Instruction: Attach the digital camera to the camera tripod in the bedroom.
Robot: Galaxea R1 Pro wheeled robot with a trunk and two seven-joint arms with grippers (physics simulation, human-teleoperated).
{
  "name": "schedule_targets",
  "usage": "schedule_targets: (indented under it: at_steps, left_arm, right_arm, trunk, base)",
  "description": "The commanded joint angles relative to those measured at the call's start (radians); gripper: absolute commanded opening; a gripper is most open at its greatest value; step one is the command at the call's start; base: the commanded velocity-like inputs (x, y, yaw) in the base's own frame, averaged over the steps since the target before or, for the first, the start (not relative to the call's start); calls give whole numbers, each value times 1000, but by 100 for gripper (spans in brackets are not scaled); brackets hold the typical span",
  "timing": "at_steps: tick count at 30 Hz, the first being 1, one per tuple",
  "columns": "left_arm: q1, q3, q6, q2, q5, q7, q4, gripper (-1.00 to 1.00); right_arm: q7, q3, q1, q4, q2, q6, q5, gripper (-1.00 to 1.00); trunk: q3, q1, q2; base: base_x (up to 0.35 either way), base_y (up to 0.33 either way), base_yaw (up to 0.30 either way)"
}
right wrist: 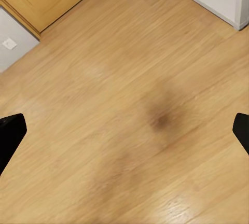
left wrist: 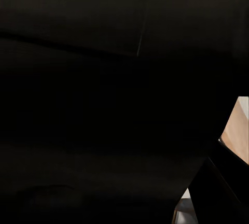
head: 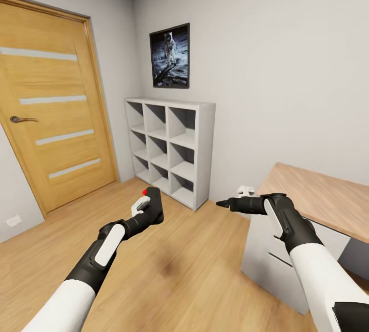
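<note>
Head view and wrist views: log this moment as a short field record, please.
Room: wooden door, white cube shelf, astronaut picture, wood-topped desk, wood floor
Left hand: shut on the digital camera, red dot on top
Right hand: empty, held over the floor, fingertips wide apart in its wrist view
Task stage: camera carried, not yet attached
</note>
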Motion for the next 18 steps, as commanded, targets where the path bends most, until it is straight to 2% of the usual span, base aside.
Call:
schedule_targets:
  at_steps: [1, 18]
  left_arm:
    - [-1, 1, 4, 0, 1, -3, 0, -100]
    - [-1, 0, 4, 0, -3, -5, -2, -100]
  right_arm:
    - [-2, -1, -1, -1, -1, 8, -8, 100]
    - [-1, -1, -1, -1, -3, 9, -8, 100]
  trunk:
    - [2, -4, 7]
    - [55, -69, 126]
  base:
    - [0, 0, 0]
    - [0, 0, 0]
